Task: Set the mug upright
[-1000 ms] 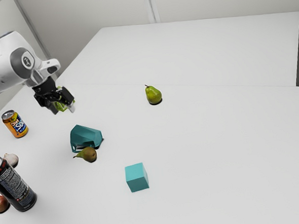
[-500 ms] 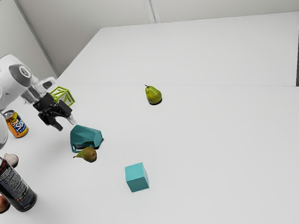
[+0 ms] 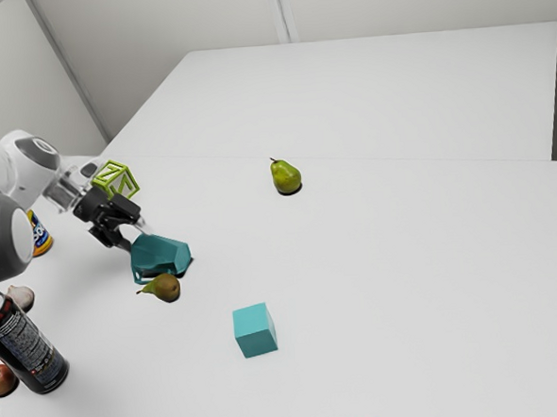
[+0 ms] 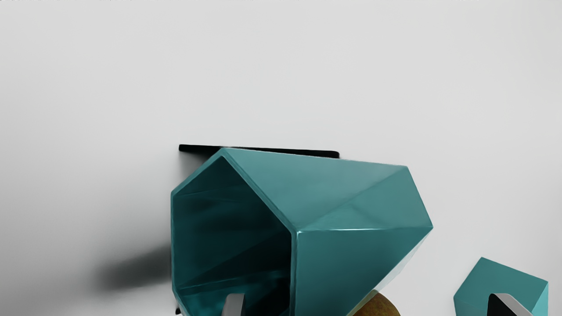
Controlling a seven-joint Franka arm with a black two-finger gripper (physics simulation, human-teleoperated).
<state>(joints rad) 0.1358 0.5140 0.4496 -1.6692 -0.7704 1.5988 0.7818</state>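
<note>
Evidently tipped: the mug (image 3: 163,255) lay on its side on the table (image 3: 404,257), nearer the table's edge at the exterior view's left than the one at its right, well apart from the far edge. Its open mouth faced the arm's side. The arm (image 3: 38,181) reached in from the exterior view's left, and the gripper (image 3: 133,234) pointed down close by the mouth end; contact could not be told.

Wrist view: the gripper (image 4: 370,305) stood spread, nothing pinched. One fingertip (image 4: 233,305) showed in front of the mouth, the other in front of the teal block (image 4: 476,285).

Brown pear (image 3: 167,288) just beside the mug; touching or apart, could not tell. Green pear (image 3: 286,177) alone, between mug and far edge. Lime frame (image 3: 116,179) near the table's edge at the exterior view's left, beyond the gripper. Soda can (image 3: 41,234) partly behind the arm. Garlic (image 3: 21,297), tall can (image 3: 24,342), upright, and apple (image 3: 2,379) grouped toward the table's near corner at the exterior view's left.
</note>
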